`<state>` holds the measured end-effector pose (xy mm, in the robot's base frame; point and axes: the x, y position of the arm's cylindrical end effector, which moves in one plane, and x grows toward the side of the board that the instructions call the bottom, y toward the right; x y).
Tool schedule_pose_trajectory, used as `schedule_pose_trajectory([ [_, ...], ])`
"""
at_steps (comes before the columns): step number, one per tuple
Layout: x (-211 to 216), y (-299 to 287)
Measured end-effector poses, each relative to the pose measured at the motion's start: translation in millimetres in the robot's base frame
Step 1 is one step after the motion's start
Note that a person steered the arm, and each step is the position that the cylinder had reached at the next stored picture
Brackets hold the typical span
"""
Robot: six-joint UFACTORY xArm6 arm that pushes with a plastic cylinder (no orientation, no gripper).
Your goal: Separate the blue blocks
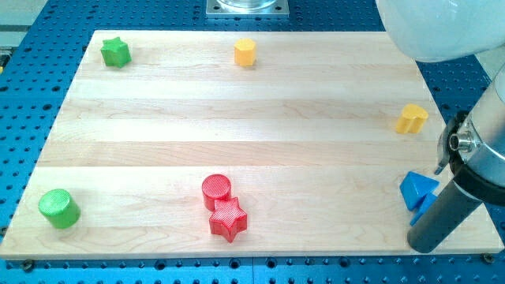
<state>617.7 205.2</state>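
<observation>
Crowding the counter's [237, 118] right edge, the blue triangular block [416, 189] touches a second blue block [426, 207], mostly hidden behind my rod. My tip [424, 246] sits just below them; there are no fingers, only this rod. A careless outward push could slide either block off the edge.

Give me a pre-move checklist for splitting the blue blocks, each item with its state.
1. My tip in view: ok, at the view's bottom right.
2. Tip beside the blue blocks: ok, just below the blue triangular block.
3. Second blue block fully visible: not ok, largely hidden behind the rod.
4. Blue blocks apart: not ok, they look touching.
5. Blue blocks away from the board edge: not ok.
</observation>
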Motion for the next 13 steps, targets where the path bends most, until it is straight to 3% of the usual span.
schedule_pose_trajectory([
  [3, 1.1, -6.3],
  [6, -91.5, -71.7],
  [8, -84.0, -10.3],
  [9, -101.6, 23.6],
  [11, -104.4, 53.5],
  [12, -87.0, 88.9],
  [13, -68.0, 85.7],
])
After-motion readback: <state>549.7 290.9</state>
